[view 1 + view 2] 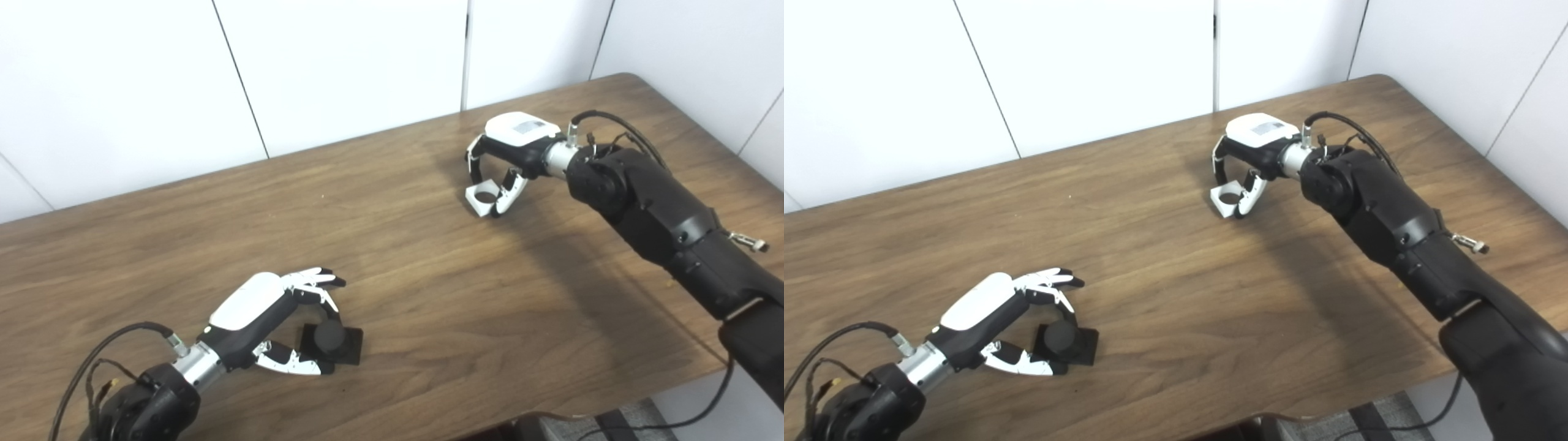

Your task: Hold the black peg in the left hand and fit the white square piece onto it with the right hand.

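Observation:
The black peg (331, 337), a round stub on a square black base, rests on the wooden table (404, 257) at the front left. My left hand (257, 307) closes around it: fingers curl over its far side and the thumb presses the near edge of the base. At the back right, the white square piece (481, 197) with a round hole sits tilted at table level. My right hand (513, 142) arches over it, pinching it between fingers and thumb. Whether it is clear of the wood is hard to tell.
White wall panels (343, 67) stand behind the table's far edge. The table's right edge (704, 116) runs close past my right arm (661, 214), and the front edge lies just below my left arm. Bare wood (1164, 275) stretches between the two hands.

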`<state>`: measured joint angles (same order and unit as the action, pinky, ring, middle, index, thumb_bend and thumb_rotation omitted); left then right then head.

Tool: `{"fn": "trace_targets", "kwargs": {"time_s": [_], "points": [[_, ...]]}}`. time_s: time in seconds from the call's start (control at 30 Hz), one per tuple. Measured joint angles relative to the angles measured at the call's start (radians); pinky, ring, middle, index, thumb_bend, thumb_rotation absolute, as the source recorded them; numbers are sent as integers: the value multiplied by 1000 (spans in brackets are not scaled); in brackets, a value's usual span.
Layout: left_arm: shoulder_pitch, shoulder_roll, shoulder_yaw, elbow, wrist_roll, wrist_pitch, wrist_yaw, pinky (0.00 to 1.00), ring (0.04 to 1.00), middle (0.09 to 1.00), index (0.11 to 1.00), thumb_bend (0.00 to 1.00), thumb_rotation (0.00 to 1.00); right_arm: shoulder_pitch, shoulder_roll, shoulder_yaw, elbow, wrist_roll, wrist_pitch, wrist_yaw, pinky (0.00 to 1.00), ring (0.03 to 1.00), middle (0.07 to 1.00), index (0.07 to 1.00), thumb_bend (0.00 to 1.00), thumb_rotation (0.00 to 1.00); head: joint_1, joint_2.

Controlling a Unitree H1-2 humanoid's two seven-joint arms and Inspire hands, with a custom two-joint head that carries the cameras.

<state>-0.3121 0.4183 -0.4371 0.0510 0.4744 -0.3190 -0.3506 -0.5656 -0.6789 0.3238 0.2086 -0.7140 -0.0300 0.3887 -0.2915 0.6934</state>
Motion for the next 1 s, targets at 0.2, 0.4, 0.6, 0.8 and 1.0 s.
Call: {"fn": "trace_targets", "kwargs": {"time_s": [0.2,0.4,0.6,0.8,1.0], "points": [[-3,1,-4,0,0,0,0,884,925,871,491,523,68,1,0,-1,-23,0,-15,10,810,844,795,486,514,140,12,3],[-6,1,-8,0,0,0,0,884,925,869,491,523,69,2,0,-3,-43,4,-34,11,784,835,791,486,514,138,47,11],[-10,1,-11,3,0,0,0,891,925,870,491,523,71,15,0,-7,-79,17,-62,16,777,828,789,485,516,137,81,18],[-13,1,-14,3,0,3,-1,892,927,872,491,522,72,26,0,-17,-114,30,-66,30,774,827,793,485,515,137,150,32],[-19,-4,-22,3,0,21,-5,896,928,877,491,522,74,30,0,-30,-173,59,-71,46,791,835,793,484,516,136,219,46]]}}
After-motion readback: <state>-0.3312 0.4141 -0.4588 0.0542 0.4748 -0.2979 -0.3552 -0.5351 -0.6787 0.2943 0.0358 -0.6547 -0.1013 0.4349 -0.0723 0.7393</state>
